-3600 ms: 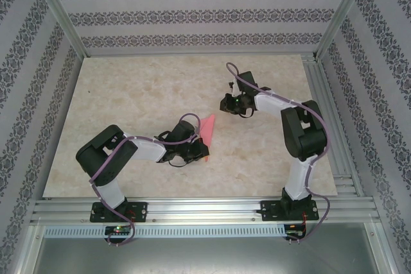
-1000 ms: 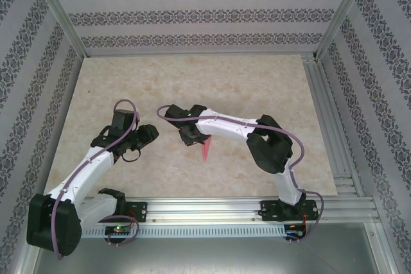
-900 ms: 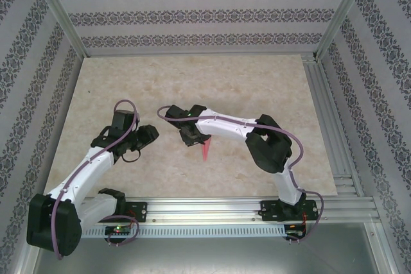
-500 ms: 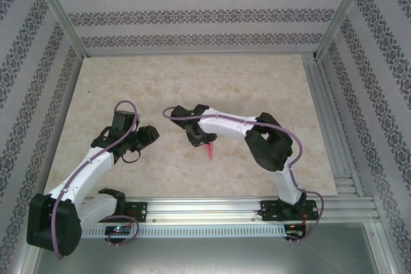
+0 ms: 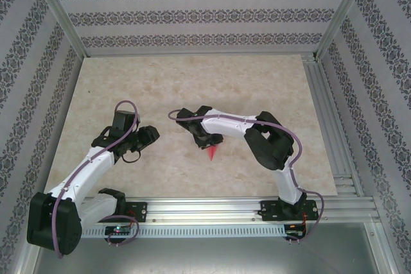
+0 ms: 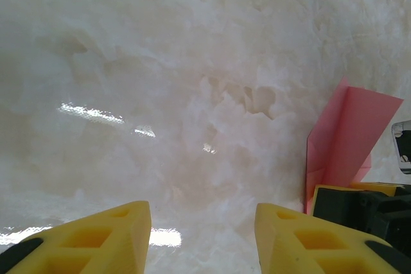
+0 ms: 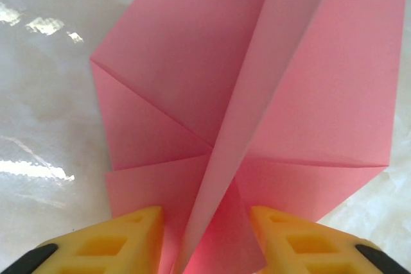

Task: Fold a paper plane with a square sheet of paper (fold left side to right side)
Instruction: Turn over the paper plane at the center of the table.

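Paper plane (image 5: 211, 153) is found mid-frame on the desk (image 5: 160, 81), its centre fold (image 7: 221, 120) straddled by the part-open right gripper (image 7: 205, 242) and seemingly not clamped. Left gripper (image 6: 202, 235) is held half open, empty. The fold should be pinched squarely, with edges kept aligned.

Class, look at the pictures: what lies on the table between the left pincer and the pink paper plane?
Nothing: the stretch of table between the left pincer and the paper plane is bare marble, as the left wrist view shows.

Worktop (image 5: 128, 81): pale marble-look slab, glossy highlights. Walls (image 5: 192, 17): white paper, grey floral bands. Aluminium frame (image 5: 212, 210) rails along edges and corners
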`<state>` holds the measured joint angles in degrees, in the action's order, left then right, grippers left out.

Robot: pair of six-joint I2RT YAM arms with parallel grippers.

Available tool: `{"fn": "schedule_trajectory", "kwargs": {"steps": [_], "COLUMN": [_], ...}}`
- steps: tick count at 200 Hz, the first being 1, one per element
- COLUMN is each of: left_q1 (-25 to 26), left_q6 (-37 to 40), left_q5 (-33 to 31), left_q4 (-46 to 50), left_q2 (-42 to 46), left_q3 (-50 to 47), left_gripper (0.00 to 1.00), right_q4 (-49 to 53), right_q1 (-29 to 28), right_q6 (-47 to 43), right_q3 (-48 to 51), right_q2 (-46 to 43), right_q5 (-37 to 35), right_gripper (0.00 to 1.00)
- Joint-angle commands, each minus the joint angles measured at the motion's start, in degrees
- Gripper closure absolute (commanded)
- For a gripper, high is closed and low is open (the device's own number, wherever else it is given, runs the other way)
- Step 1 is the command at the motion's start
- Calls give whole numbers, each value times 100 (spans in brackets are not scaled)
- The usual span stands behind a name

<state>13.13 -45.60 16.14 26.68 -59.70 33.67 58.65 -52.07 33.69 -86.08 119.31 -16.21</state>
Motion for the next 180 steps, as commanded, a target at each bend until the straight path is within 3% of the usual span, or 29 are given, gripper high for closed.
{"fn": "schedule_trajectory", "kwargs": {"steps": [1,44,159,180], "left_q1": [-65,-65,-69,-69], "left_q6": [122,138,185,199], "left_q5": [48,43,76,91], "left_q4": [13,13,13,4], "left_q2": [-27,-29,-52,-51], "left_q3": [-11,-52,-76,-82], "left_gripper": [52,52,51,42], "right_q4": [-222,-445,-216,-201], "right_q1": [31,39,3,4], "right_q6": [93,129,9,13], "right_q3": [89,41,-338,-348], "right_q2": [-277,-460,125,157], "right_q5": [108,320,180,159], "right_gripper": [56,57,51,50]}}
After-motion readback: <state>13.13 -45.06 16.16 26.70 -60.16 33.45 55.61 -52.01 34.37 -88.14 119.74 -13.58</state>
